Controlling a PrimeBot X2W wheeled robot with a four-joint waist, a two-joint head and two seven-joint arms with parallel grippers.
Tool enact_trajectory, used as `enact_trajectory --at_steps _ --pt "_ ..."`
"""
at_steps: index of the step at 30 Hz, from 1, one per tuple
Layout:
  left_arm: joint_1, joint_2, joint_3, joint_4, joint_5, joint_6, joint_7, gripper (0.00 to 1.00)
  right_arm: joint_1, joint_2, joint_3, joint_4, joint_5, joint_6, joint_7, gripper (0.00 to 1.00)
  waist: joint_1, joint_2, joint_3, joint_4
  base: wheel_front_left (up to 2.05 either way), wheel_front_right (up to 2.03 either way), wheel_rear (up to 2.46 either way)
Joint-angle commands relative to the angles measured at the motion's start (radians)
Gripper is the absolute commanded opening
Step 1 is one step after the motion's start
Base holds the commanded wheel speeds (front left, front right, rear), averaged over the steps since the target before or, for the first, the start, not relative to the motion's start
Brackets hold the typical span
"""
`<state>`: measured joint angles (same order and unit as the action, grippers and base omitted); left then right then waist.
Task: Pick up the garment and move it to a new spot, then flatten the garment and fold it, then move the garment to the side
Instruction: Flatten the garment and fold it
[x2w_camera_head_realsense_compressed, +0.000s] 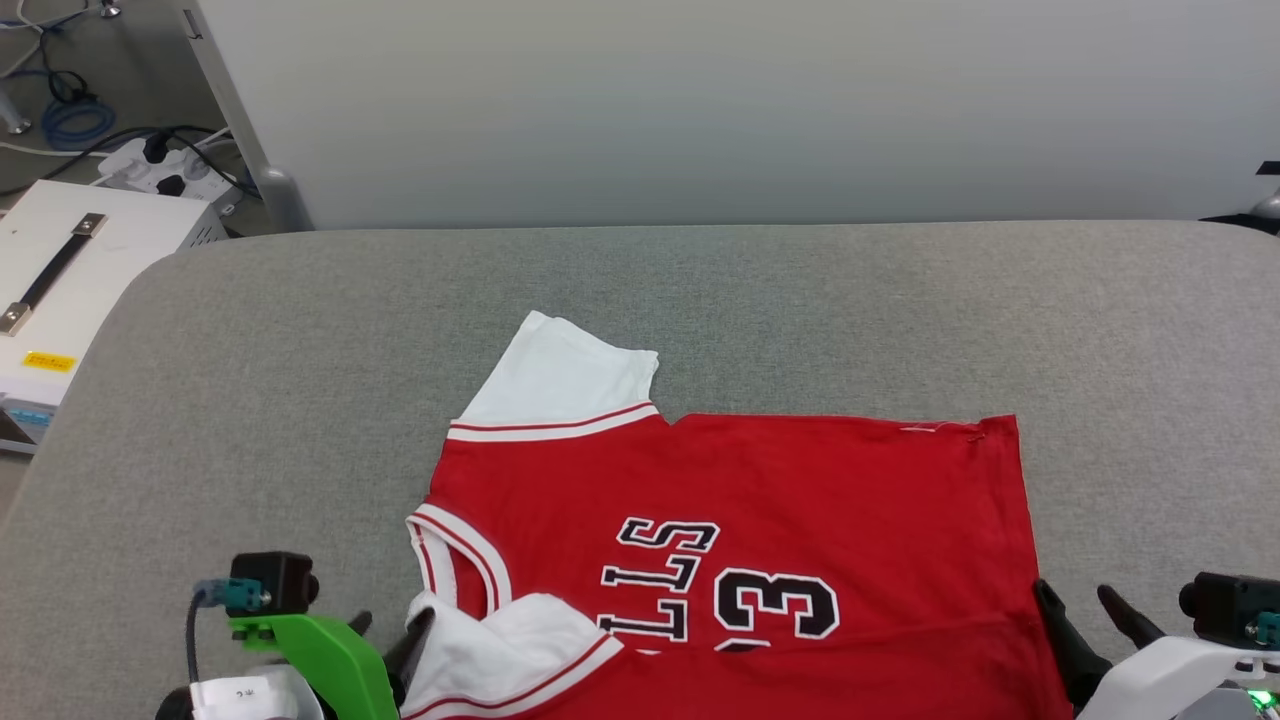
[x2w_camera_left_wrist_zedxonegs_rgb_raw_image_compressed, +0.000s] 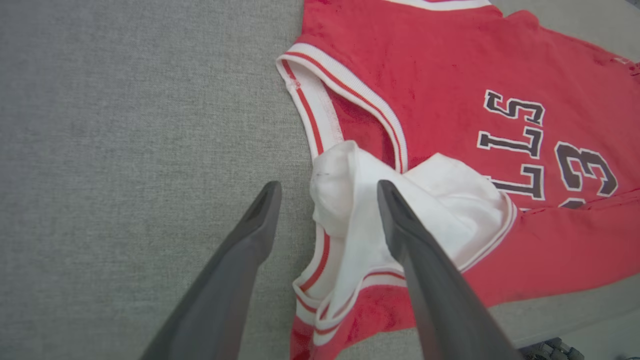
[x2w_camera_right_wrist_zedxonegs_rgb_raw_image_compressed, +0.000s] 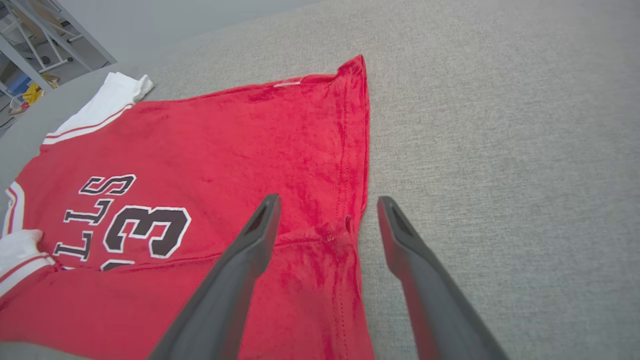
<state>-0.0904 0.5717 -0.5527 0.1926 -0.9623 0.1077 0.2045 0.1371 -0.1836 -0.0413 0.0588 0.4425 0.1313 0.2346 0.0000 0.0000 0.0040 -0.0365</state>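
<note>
The garment (x2w_camera_head_realsense_compressed: 760, 490) lies on the grey fabric-covered worktop (x2w_camera_head_realsense_compressed: 800, 300), close to its near edge and about midway between its left and right edges. It is spread sideways, with the collar toward the worktop's left edge and the hem toward the right.

The body is bright red. The collar (x2w_camera_head_realsense_compressed: 455, 545) is white ribbing with thin red stripes. One white sleeve (x2w_camera_head_realsense_compressed: 560, 380), joined to the body by a white band with a red stripe, points toward the far edge. The other white sleeve (x2w_camera_left_wrist_zedxonegs_rgb_raw_image_compressed: 450, 200) is rumpled and turned in over the red cloth beside the collar. Black letters and a numeral outlined in white run across the chest. A fold of red cloth along the near side cuts off part of this print. The hem edge has a visible stitched seam, and the cloth shows light creases.

The left gripper (x2w_camera_left_wrist_zedxonegs_rgb_raw_image_compressed: 327, 192) is at the collar end with its fingers (x2w_camera_left_wrist_zedxonegs_rgb_raw_image_compressed: 250, 240) spread apart. One is over the bare worktop and the other over the rumpled sleeve, and they pinch nothing.

The right gripper (x2w_camera_right_wrist_zedxonegs_rgb_raw_image_compressed: 327, 210) is at the hem end with its fingers (x2w_camera_right_wrist_zedxonegs_rgb_raw_image_compressed: 245, 250) likewise spread. They sit either side of the hem edge, one over red cloth and one over grey fabric.
</note>
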Motion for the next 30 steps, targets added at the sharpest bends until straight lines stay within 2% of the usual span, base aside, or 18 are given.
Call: enact_trajectory --at_steps 1,6,10,16,22,27,30 --pt "-0.024 0.001 0.013 -0.004 0.024 0.015 -0.038 1.0 -0.023 0.007 -0.002 -0.017 -0.025 -0.001 -0.04 1.0 0.0 0.0 -0.001 -0.006 0.0 0.0 0.0" --pt "-0.08 -0.02 0.041 -0.01 0.092 0.037 -0.17 1.0 -0.054 0.004 0.007 -0.075 -0.093 -0.001 -0.16 1.0 0.0 0.0 0.025 -0.024 0.0 0.0 0.0" --pt "-0.151 -0.04 0.049 0.004 0.14 0.043 -0.239 1.0 -0.087 0.01 0.004 -0.118 -0.139 -0.001 -0.217 1.0 0.0 0.0 0.069 -0.042 0.0 0.0 0.0" --pt "-0.3 -0.063 0.045 0.055 0.176 0.014 -0.255 1.0 -0.152 0.024 0.014 -0.165 -0.163 -0.001 -0.252 1.0 0.0 0.0 0.167 -0.084 0.0 0.0 0.0" --pt "-0.481 -0.058 0.03 0.14 0.168 -0.066 -0.167 1.0 -0.224 0.027 0.04 -0.174 -0.161 -0.001 -0.268 1.0 0.0 0.0 0.266 -0.139 0.0 0.0 0.0" --pt "-0.639 -0.038 0.005 0.234 0.132 -0.161 -0.006 1.0 -0.267 0.035 0.046 -0.16 -0.155 -0.001 -0.285 1.0 0.0 0.0 0.327 -0.182 0.0 0.0 0.0" --pt "-0.717 -0.021 -0.011 0.286 0.1 -0.196 0.11 1.0 -0.287 0.042 0.051 -0.149 -0.15 -0.001 -0.296 1.0 0.0 0.0 0.359 -0.208 0.0 0.0 0.0"
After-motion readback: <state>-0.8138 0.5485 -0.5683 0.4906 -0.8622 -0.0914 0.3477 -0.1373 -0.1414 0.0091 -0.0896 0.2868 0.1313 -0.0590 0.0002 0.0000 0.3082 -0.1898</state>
